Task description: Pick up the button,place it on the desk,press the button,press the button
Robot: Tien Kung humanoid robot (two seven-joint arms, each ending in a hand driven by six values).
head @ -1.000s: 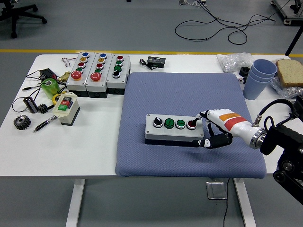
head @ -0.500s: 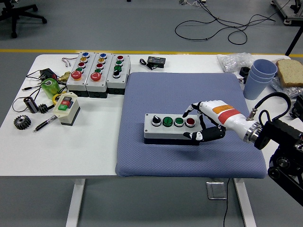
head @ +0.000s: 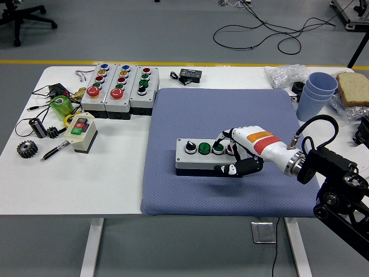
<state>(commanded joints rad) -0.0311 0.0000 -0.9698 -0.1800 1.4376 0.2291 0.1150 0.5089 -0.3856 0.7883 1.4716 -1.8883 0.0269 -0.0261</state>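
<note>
A grey button box (head: 202, 156) with one black knob, two green buttons and one red button lies on the blue mat (head: 230, 115). My right hand (head: 230, 153) reaches over the box's right end. Its fingers hold nothing. A fingertip (head: 219, 141) hovers at the second green button and partly hides the red one. The thumb (head: 229, 169) lies along the box's front edge. My left arm is out of view.
Three grey button boxes (head: 118, 89) stand at the back left. A small switch box (head: 81, 131), gears (head: 25, 149), a pen and a green tape roll lie at the left. Blue cups (head: 315, 95), bread (head: 353, 88) and plastic wrap sit at the back right.
My right hand has moved left over the box, from the red button toward the second green one. The box has shifted slightly left on the mat.
</note>
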